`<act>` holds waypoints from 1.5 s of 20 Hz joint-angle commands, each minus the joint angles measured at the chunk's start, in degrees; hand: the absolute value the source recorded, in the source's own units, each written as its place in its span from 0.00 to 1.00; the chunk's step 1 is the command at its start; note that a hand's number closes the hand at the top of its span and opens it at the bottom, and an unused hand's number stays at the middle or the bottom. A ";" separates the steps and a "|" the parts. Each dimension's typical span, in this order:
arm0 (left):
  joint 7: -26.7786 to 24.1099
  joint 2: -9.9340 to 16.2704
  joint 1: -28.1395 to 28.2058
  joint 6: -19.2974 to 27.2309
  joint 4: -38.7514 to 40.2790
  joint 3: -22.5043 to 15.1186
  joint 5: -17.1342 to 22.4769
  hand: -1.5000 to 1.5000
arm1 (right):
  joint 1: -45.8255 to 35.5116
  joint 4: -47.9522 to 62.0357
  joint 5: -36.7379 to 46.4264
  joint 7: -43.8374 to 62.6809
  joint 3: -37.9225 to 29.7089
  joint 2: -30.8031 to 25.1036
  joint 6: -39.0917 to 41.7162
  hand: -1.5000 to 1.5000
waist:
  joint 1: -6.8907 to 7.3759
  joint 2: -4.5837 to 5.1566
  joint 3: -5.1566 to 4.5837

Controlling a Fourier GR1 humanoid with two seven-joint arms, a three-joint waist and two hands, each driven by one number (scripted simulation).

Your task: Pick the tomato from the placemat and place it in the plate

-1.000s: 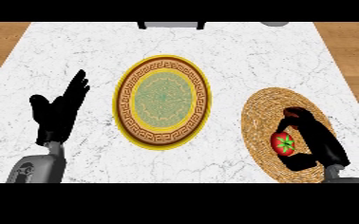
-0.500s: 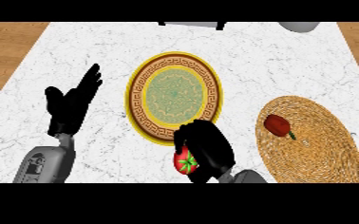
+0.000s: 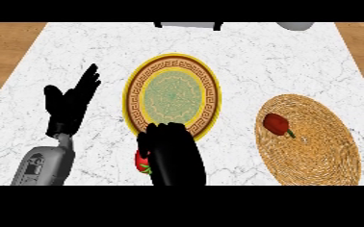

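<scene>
We look down on a white marbled worktop (image 3: pixel 284 62) with grey veining. At the centre of the frame lies the plate (image 3: pixel 172 95), round, with a yellow rim, a brown band of key pattern and a pale green patterned middle. At the lower centre our right robot hand (image 3: pixel 171 151), matte black, is curled round the tomato (image 3: pixel 143 161); only a glossy red sliver with a bit of green leaf shows at the hand's left side. The tomato sits just below the plate's lower rim, and the fingertips overlap that rim.

At the right of the frame the placemat (image 3: pixel 316 144) is a round disc of woven straw, tan, with ringed coils. On its left part lies a dark red pepper (image 3: pixel 277 123) with a short green stem.

At the left of the frame our left robot hand (image 3: pixel 70 107) rests spread wide, fingers straight and pointing up, above its grey forearm (image 3: pixel 43 162).
</scene>
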 commanded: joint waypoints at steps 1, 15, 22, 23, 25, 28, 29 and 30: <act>0.84 -0.05 -1.22 -0.16 0.71 0.38 0.46 0.50 | -6.65 0.73 2.23 14.95 3.66 0.25 -6.35 1.00 | -0.58 0.37 0.03; -0.77 -1.12 0.88 0.73 -0.71 0.87 0.13 0.50 | -25.98 21.64 -12.10 22.65 -3.97 0.24 -18.40 1.00 | -1.72 0.88 0.13; 1.87 1.12 0.13 -0.29 -2.07 2.38 0.48 0.50 | -24.93 35.26 -20.74 12.89 -2.66 0.25 -19.07 1.00 | -1.99 1.02 0.16; -1.47 -0.59 2.77 0.52 -2.50 1.27 -0.51 0.50 | -25.46 36.17 -22.78 10.34 -3.51 0.25 -15.89 1.00 | -2.08 0.99 0.15; -0.78 -0.32 4.61 -0.04 -3.88 0.50 -0.85 0.50 | -21.40 33.09 -28.67 8.30 -7.09 0.25 -19.68 1.00 | -1.99 1.03 0.19; 0.17 -0.58 2.11 0.13 -2.61 1.59 0.02 0.50 | -20.39 36.03 -35.30 -3.49 -11.41 -0.79 -13.92 0.00 | -3.00 0.95 0.19; -2.32 0.08 4.20 -0.40 -2.35 2.14 -0.23 0.50 | -19.63 39.44 -35.48 -6.73 -9.46 0.25 -15.47 0.00 | -2.55 1.00 0.18; -0.38 3.44 0.00 -4.09 0.60 5.53 3.35 0.50 | -22.66 38.91 -37.19 -9.75 -13.20 -0.33 -11.86 0.00 | -3.00 1.03 0.17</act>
